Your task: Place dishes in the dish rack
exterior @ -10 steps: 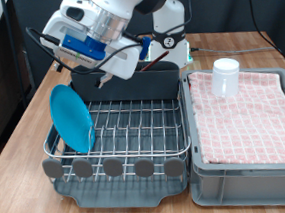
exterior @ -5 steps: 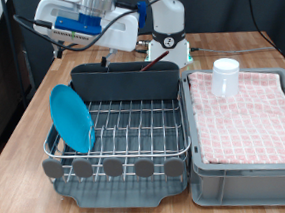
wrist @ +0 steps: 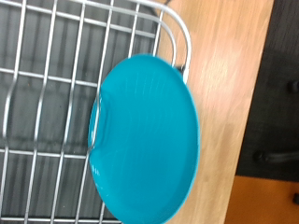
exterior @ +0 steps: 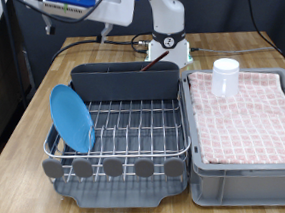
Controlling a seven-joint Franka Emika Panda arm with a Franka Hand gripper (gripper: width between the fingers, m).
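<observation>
**Plate racked, cup on cloth, arm lifted high**

Nearest in exterior view: row of round grey knobs [exterior: 112, 167] along the dish rack [exterior: 120, 139] front edge. Just behind, the light-blue plate [exterior: 70, 118] stands on edge in the wire grid [exterior: 134, 122] at the exterior view's left end, leaning slightly, face turned toward the exterior view's right. Its flat plane runs roughly front-to-back along the rack side; being a disc, it has no single long axis beyond upright-on-rim. Wrist view looks down on the same plate [wrist: 145, 140] over the grid wires [wrist: 47, 112], wooden table [wrist: 229, 84] beside it.

Further back: grey cutlery bin [exterior: 125, 81] across the rack's rear; a long brown utensil handle, likely the spoon's, sticks up out of it, angled toward the exterior view's right. At the exterior view's right, grey crate [exterior: 250, 182] lined with pink checked cloth [exterior: 248, 112]; white cup [exterior: 226, 76] stands upside down on the cloth's far part, axis vertical, not yet in the rack.

Farthest: robot arm [exterior: 89, 6] at the exterior view's top, well above the rack, touching nothing. Fingers visible below the hand in the exterior view, wide open, nothing seen held.

Judgement on doing this step well: keep the hand high and clear of the bin rim and the leaning plate, since a brush could tip it out of its slot.
</observation>
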